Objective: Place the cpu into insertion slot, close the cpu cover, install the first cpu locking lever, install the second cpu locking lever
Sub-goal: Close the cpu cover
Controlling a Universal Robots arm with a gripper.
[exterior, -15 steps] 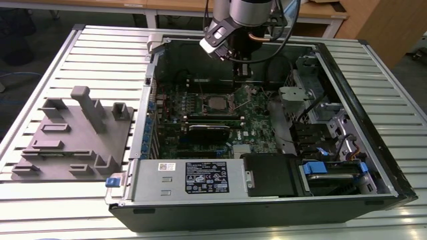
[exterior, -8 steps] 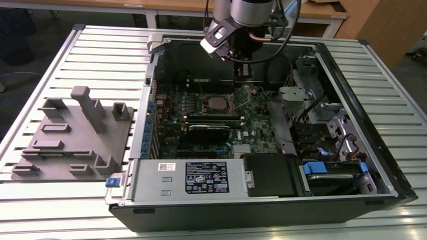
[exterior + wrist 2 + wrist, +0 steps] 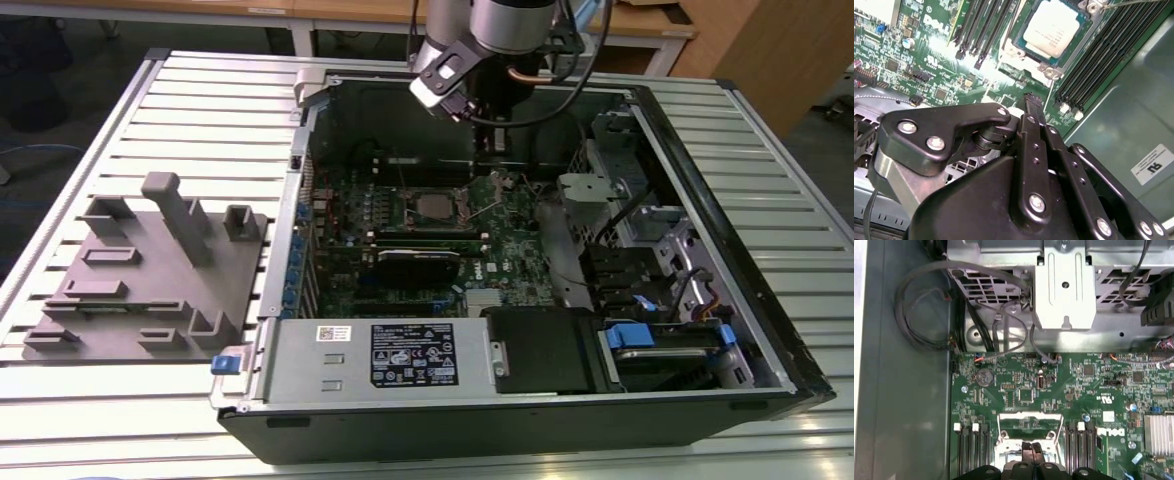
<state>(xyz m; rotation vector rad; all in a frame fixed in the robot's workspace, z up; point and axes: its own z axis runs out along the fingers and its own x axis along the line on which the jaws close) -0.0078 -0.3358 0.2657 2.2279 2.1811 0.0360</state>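
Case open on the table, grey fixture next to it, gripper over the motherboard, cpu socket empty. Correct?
One thing is off: the insertion slot is not empty. The second wrist view shows the cpu lying in it, silver top up. The rest holds: the case is open on the table, the grey fixture is beside it, and the gripper hangs over the motherboard.

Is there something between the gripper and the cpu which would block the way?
Nothing visible does. In the second wrist view the gripper hangs above the board near the slot, where the cpu lies with its top showing; only open space lies between them.
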